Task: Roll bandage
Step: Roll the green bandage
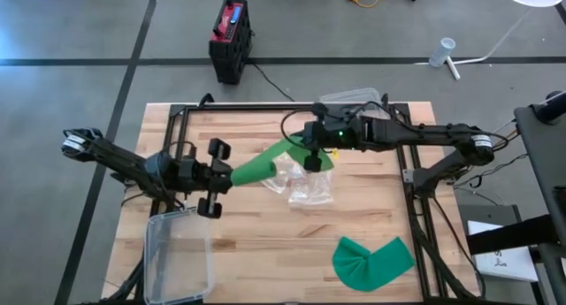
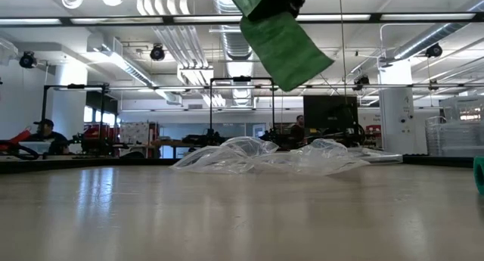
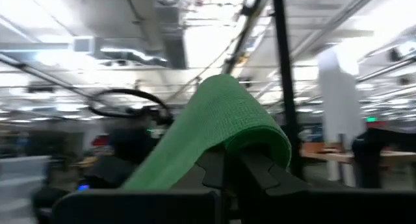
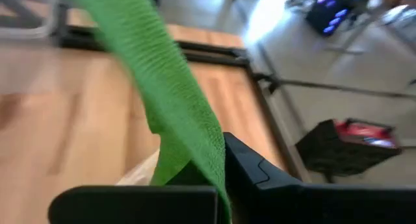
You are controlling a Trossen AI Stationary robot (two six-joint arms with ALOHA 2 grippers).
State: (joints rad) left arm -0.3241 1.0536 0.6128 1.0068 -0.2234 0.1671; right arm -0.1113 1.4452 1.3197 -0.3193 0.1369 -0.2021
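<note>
Wooden table: above the plastic bag, left gripper and right gripper are clamping the green bandage; keeping it taut should help rolling.

Two green bandages, one plastic bag, two clear bins.

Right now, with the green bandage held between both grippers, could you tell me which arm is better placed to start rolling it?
Probably left: the left gripper pinches the green bandage at its very tip.
</note>
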